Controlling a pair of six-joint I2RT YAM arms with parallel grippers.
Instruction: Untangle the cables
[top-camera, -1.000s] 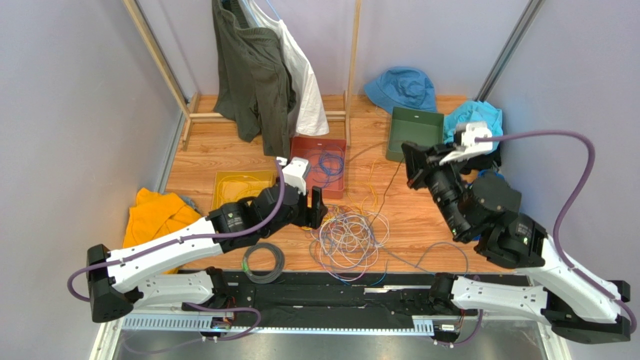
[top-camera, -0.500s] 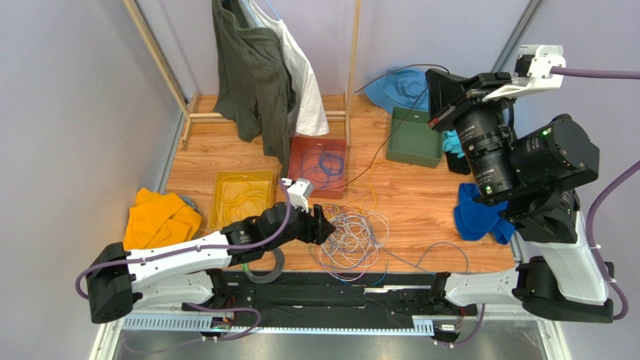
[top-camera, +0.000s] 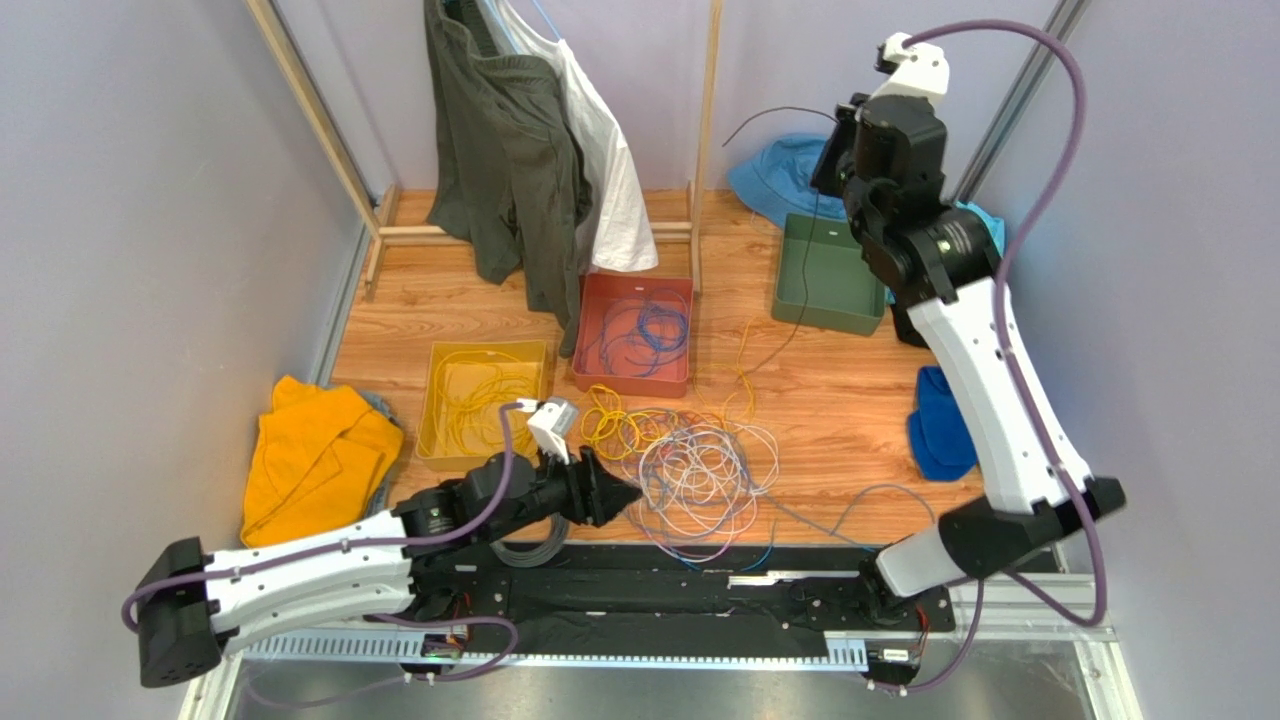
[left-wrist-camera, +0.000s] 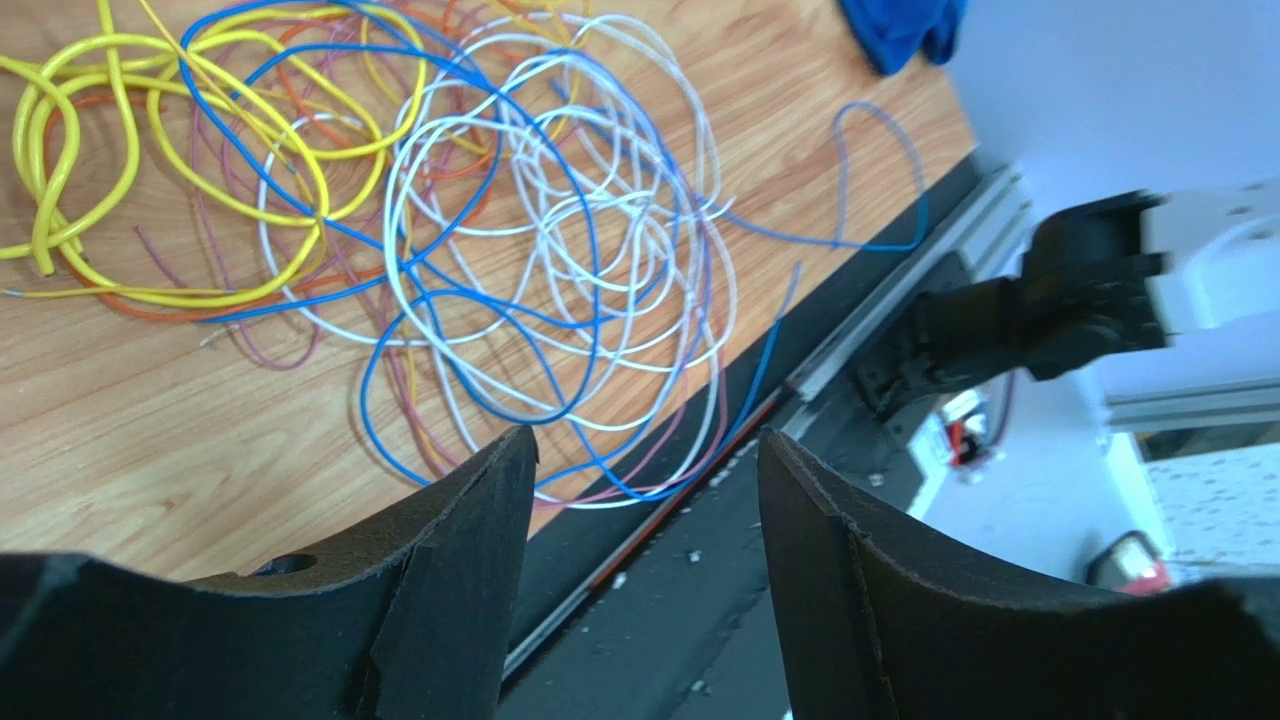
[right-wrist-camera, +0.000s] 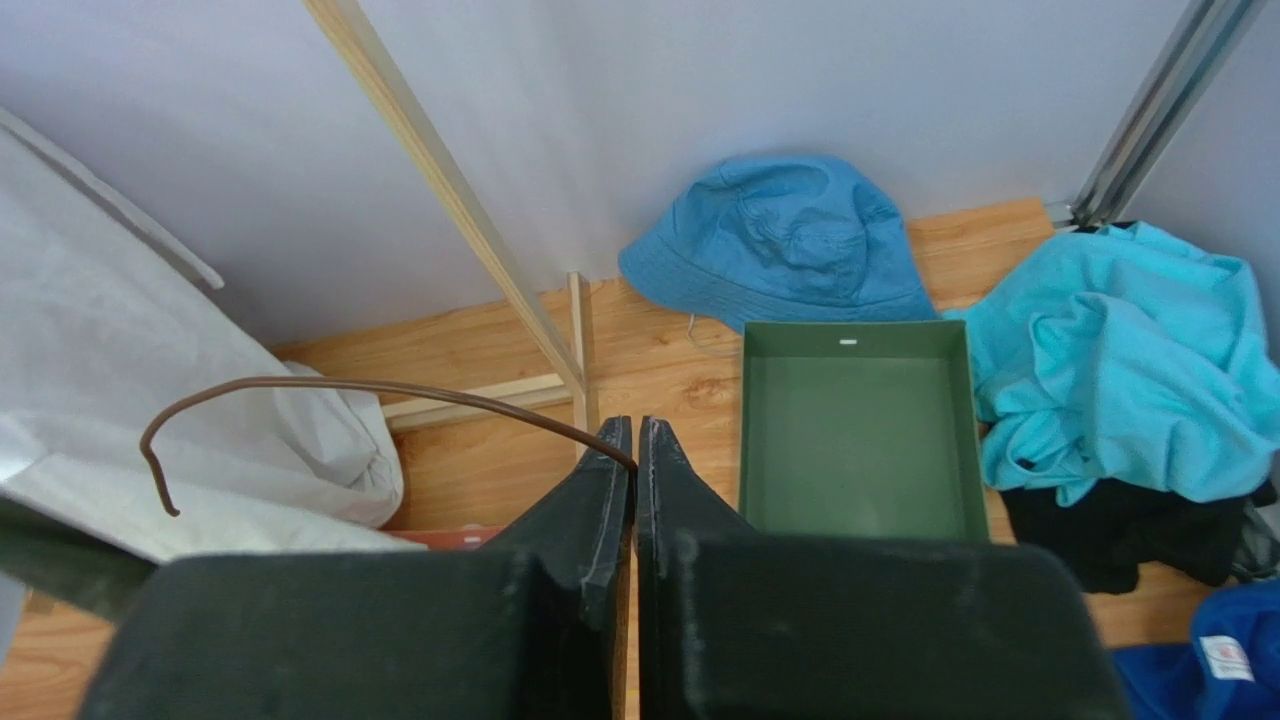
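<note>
A tangle of white, blue, purple and orange cables (top-camera: 699, 473) lies on the wooden table near the front edge, with yellow cables (top-camera: 613, 416) beside it. It fills the upper left of the left wrist view (left-wrist-camera: 526, 255). My left gripper (top-camera: 609, 492) is low at the tangle's left edge, open and empty (left-wrist-camera: 643, 450). My right gripper (top-camera: 839, 150) is raised high at the back, above the green tray (top-camera: 827, 278). It is shut (right-wrist-camera: 639, 435) on a thin brown cable (right-wrist-camera: 376, 393), whose free end curls left and whose other part hangs down to the table.
A yellow tray (top-camera: 451, 393) holds yellow cables. A red tray (top-camera: 601, 293) holds blue cables. Clothes hang on a wooden rack (top-camera: 526, 135). A blue hat (top-camera: 781, 173), cyan cloth (top-camera: 984, 225), blue cloth (top-camera: 944, 428) and orange cloth (top-camera: 308, 458) lie around. A grey coil (top-camera: 519, 540) lies under the left arm.
My right arm has swung back, carrying the brown cable high over the green tray. My left arm has drawn back toward the near edge, to the tangle's left side.
</note>
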